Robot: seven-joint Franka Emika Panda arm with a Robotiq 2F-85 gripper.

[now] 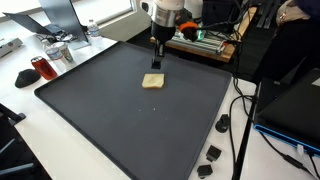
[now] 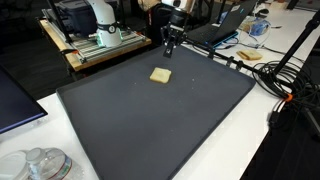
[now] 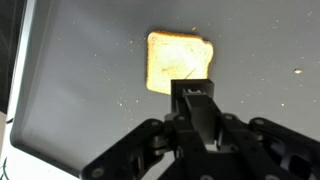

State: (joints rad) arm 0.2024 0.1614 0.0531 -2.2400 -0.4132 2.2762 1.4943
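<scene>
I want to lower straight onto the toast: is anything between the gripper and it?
Nothing visible. The gripper hangs above the mat near the toast, with only bare mat around it; the wrist view shows the toast uncovered.

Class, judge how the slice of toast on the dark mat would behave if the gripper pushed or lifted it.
The toast lies flat and thin on the mat, so it would probably slide, not roll. It looks browned, so likely light, stiff and crumbly. The gripper hangs nearby.

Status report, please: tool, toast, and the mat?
Tool above mat, holds a small black object. Toast flat on mat, just beside tool, apart. Nothing between them.
</scene>
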